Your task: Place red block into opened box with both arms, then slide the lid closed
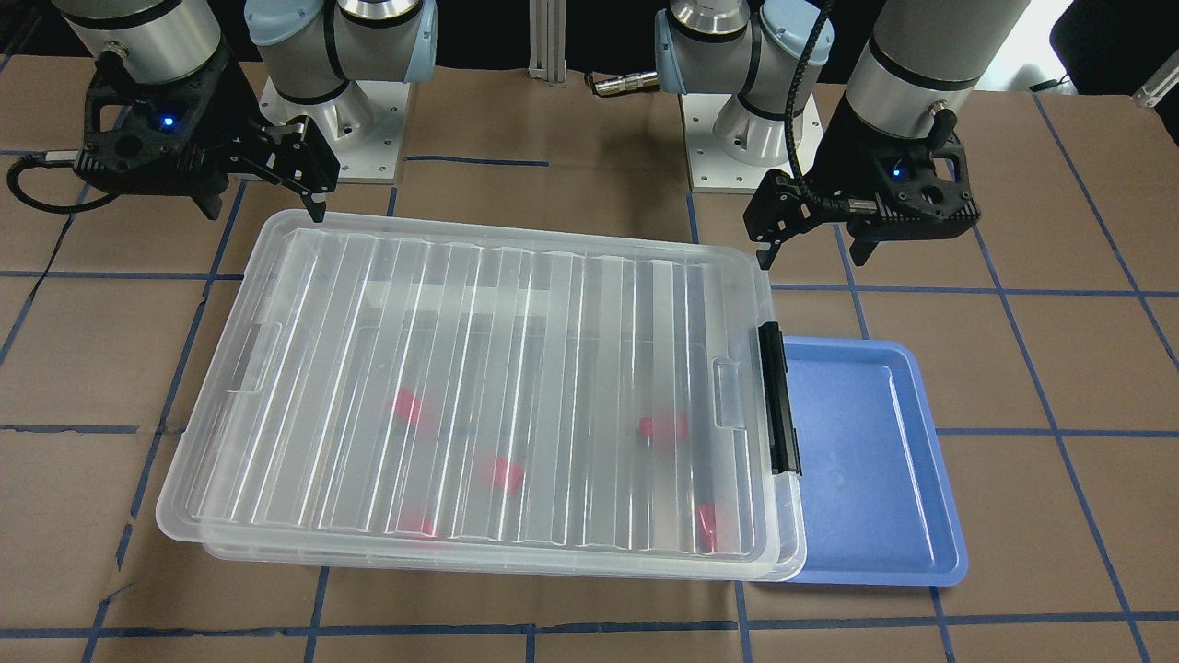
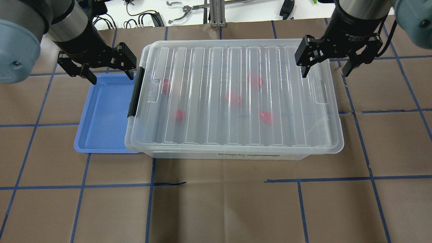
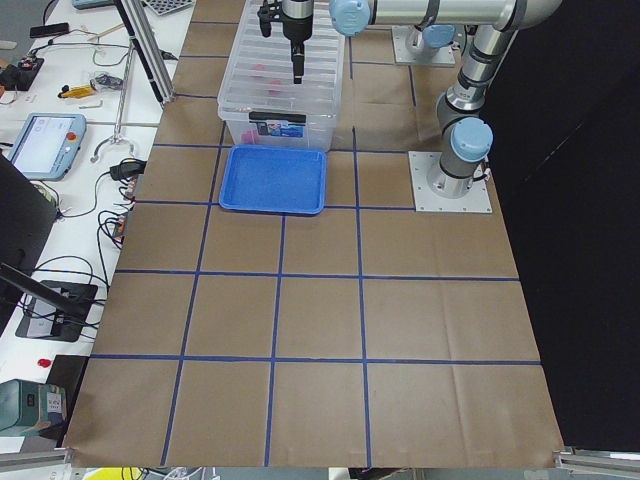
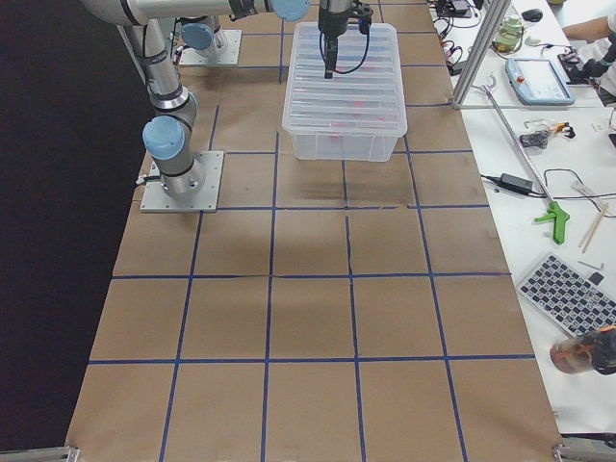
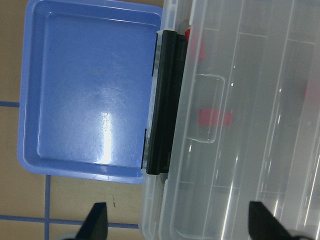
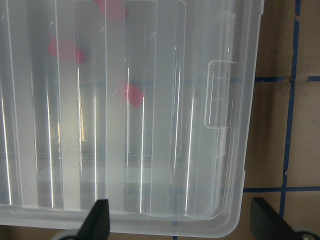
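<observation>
From the robot's left: the left arm's black two-finger end effector [image 2: 111,77] hangs with its fingers apart and empty above the shallow blue plastic tray [image 2: 104,114], just beside the long black latch bar [image 2: 135,91]. I'd guess it is posted there to mind that short end. Next sits the large clear plastic box [image 2: 189,156] on the brown paper-covered table [image 2: 216,209], with the ribbed clear plastic lid [image 2: 202,128] lying over it, so the sliding looks about done. Five small bright red plastic blocks [image 2: 233,99] show blurred beneath the lid, inside the box. A strip on the box's wall seems to read "STORAGE BOX". The right arm's matching end effector [image 2: 324,74] hovers spread and empty over the lid's far short end; its wrist print begins "2F Adaptive".
</observation>
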